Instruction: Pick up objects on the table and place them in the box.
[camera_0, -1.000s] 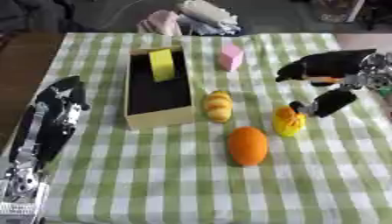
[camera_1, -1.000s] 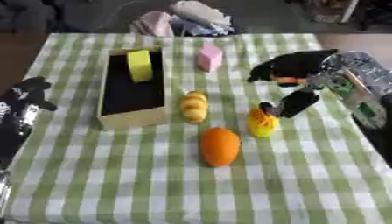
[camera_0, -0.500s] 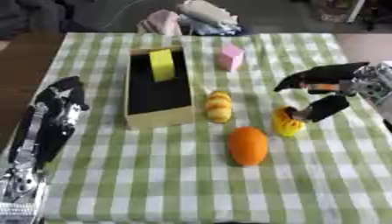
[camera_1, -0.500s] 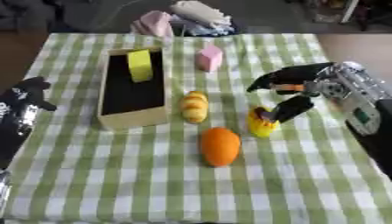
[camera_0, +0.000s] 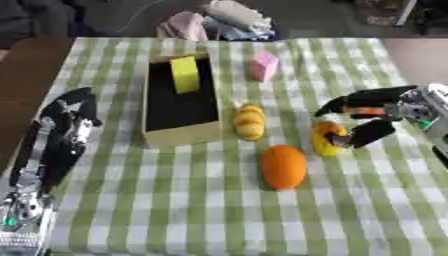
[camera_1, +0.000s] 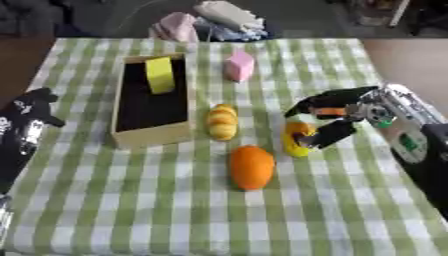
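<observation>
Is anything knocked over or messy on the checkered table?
Nothing looks spilled or broken. The only slightly odd thing is the yellow block, which leans tilted against the far wall of the box instead of lying flat.

Pretty soft and blurry all over, evenly lit, no glare. Dim along the top edge; faint shadows under the orange (camera_0: 283, 166).

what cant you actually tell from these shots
- Whether the right hand grips the small yellow object: the thumb covers its right side in both eye views.
- What the yellow object is: blurred.
- The box floor: dark, nothing readable beyond the yellow block.
- The left hand: its fingers blur together.
</observation>
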